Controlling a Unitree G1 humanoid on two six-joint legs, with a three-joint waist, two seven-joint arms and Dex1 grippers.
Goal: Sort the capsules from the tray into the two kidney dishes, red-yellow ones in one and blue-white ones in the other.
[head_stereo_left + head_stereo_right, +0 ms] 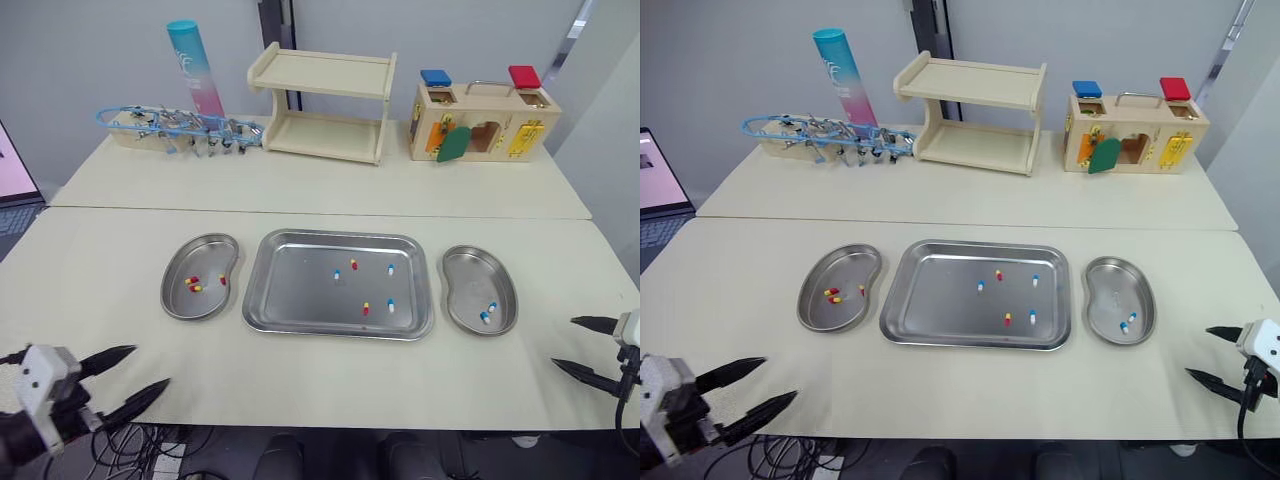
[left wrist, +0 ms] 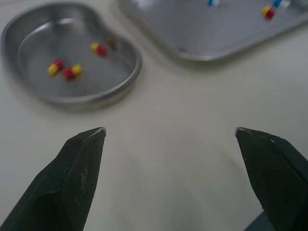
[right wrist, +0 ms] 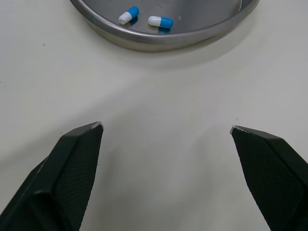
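Red and yellow, blue and white: five capsules (image 1: 365, 308) lie scattered on the tray (image 1: 300, 300), none touching another. Two are red-yellow capsules (image 1: 353, 264) and three are blue-white capsules (image 1: 390, 268), all in the tray's right half. The left kidney dish (image 1: 205, 260), just beside the tray's left edge, holds three red-yellow ones. The right kidney dish (image 1: 470, 275), just beside the tray's right edge, holds two blue-white ones. I judge the sort roughly half done.

My left gripper (image 1: 150, 366) hovers over the table (image 1: 330, 380) in front of and slightly left of the left dish, fingers spread wide and empty. My right gripper (image 1: 562, 341) hangs beyond the tray's right side, past the right dish, equally spread and holding nothing.

For the next pick I would let each arm take the colour its own dish collects. I would come down straight over one capsule with my fingers set across its short width. Narrowing the gap before touching the metal should keep a tip from skidding the capsule away. The shell looks smooth and small, so I would close gently. The pair near the tray's front right sit near each other and need care. I would release low inside the dish.
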